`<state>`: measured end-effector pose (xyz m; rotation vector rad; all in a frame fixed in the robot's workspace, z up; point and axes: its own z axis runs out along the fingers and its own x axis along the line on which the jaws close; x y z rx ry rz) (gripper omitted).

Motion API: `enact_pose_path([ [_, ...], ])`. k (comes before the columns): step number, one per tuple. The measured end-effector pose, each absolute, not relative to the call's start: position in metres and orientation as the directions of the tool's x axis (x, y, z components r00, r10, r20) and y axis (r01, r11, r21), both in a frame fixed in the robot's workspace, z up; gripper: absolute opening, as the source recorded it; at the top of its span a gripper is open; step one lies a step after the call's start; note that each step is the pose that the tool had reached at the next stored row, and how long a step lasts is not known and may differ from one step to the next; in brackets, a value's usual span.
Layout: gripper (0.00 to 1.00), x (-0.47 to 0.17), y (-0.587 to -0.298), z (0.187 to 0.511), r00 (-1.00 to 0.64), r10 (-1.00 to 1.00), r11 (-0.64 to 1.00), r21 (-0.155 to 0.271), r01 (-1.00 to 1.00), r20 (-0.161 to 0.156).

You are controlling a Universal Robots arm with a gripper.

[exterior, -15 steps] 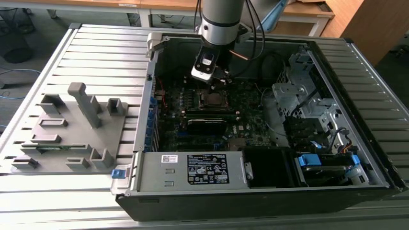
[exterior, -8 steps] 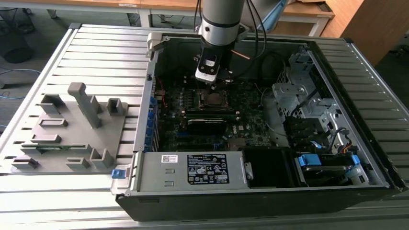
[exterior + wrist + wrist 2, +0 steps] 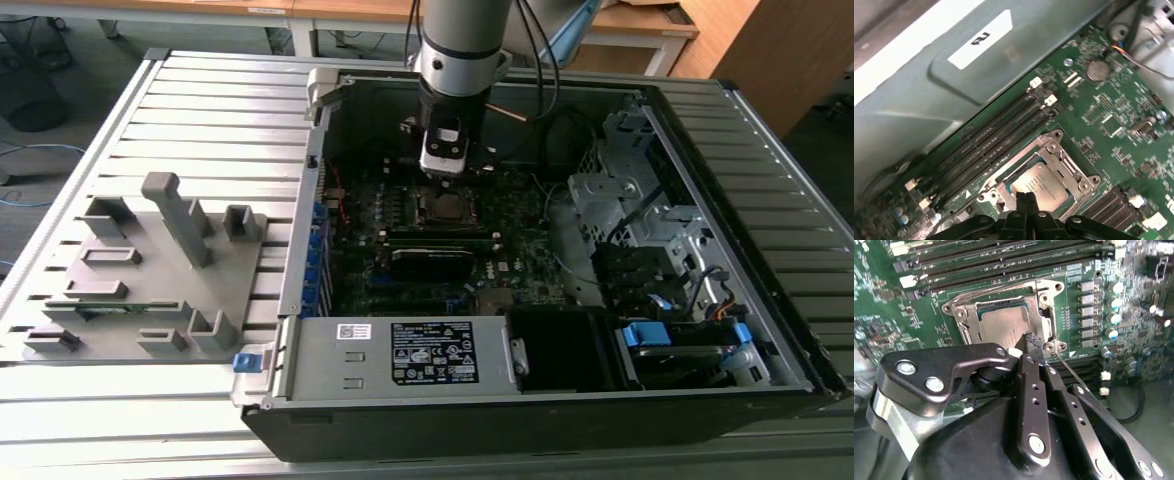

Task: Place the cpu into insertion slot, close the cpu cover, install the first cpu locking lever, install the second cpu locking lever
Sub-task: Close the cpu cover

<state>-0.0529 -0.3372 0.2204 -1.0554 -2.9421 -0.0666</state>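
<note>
The cpu point(image 3: 1001, 322) point(image 3: 1041, 186) lies flat in the insertion slot point(image 3: 447, 207) on the green board, grey top up. The silvery cpu cover point(image 3: 1045, 299) point(image 3: 1066, 161) lies down around it as a frame. My gripper point(image 3: 445, 168) point(image 3: 1030, 344) point(image 3: 1026, 200) hangs just over the socket's edge, fingers shut together with nothing between them. A thin wire lever point(image 3: 1070, 371) runs slantwise beside the fingertips; a second wire lever point(image 3: 989, 291) runs along the cover's far side.
The board sits deep in an open computer case point(image 3: 747, 330) with metal walls all around. Long black memory slots point(image 3: 989, 137) run beside the socket. A grey power box point(image 3: 400, 355) and drive cages point(image 3: 627, 200) stand close by. A grey fixture tray point(image 3: 140, 270) lies outside the case.
</note>
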Motion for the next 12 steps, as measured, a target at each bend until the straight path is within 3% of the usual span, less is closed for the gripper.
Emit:
enact_pose_path([
  [12,0.11,-0.0529,-0.3372,0.217,-0.89,0.454,0.89,0.035,0.455,0.028],
])
